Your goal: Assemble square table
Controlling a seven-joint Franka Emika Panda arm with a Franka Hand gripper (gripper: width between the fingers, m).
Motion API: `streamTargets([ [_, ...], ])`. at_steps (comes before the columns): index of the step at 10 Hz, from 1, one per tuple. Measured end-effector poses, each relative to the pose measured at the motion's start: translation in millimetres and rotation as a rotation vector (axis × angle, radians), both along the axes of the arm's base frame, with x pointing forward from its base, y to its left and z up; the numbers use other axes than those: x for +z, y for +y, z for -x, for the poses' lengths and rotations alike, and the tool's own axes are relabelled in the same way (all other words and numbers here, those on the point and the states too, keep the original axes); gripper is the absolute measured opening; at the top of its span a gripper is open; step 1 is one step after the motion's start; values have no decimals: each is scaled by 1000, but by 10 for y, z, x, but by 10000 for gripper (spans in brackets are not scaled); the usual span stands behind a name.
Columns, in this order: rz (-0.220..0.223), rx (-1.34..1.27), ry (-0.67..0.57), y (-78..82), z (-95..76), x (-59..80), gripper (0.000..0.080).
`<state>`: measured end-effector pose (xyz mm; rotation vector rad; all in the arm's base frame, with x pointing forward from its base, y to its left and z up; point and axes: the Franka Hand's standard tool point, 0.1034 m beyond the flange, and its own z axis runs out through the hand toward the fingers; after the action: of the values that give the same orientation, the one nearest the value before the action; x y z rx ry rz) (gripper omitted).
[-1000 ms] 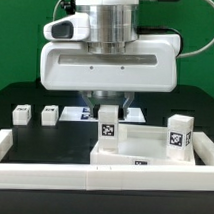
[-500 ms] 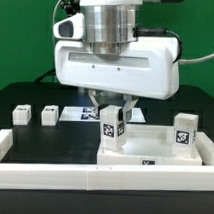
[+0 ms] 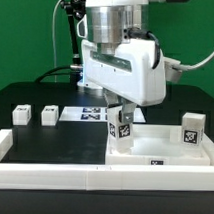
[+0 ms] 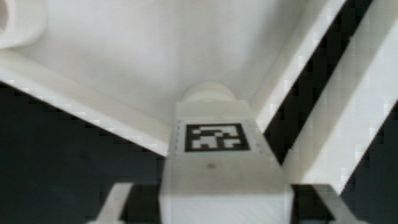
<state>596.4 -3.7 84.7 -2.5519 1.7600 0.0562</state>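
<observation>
Square table top (image 3: 158, 155) on the black worktop (image 3: 54, 138), at the exterior view's right, beside the border rail (image 3: 43, 175).
Robot fingers (image 4: 134, 205) are clamped on a tagged leg (image 3: 121, 133), held near upright at the top's corner toward the exterior view's left; seating cannot be confirmed. A second leg (image 3: 192, 129) stands at the right corner. A third leg (image 3: 22, 114) and a fourth leg (image 3: 49, 115) lie side by side, at left.

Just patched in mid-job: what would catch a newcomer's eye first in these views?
The arm's bulky white wrist fills the middle of the exterior view, with its gripper closed on a tagged leg standing upright at the square top's corner on the exterior view's left. A second leg stands at its right corner. Two loose legs sit on the black table at the left.
</observation>
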Motion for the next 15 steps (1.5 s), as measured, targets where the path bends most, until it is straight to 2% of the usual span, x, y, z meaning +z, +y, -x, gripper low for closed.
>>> streamTargets([
  [2,0,1,-1,5,0,-1,291],
  [3,-1,38,-2,5,0,-1,468],
  [4,-2,84,-6,-1,-1,1,468],
  [5,-2,164,-11,0,-2,5,607],
  [6,-2,293,-18,3,-2,5,640],
  [15,7,1065,-56,86,1,-12,649],
])
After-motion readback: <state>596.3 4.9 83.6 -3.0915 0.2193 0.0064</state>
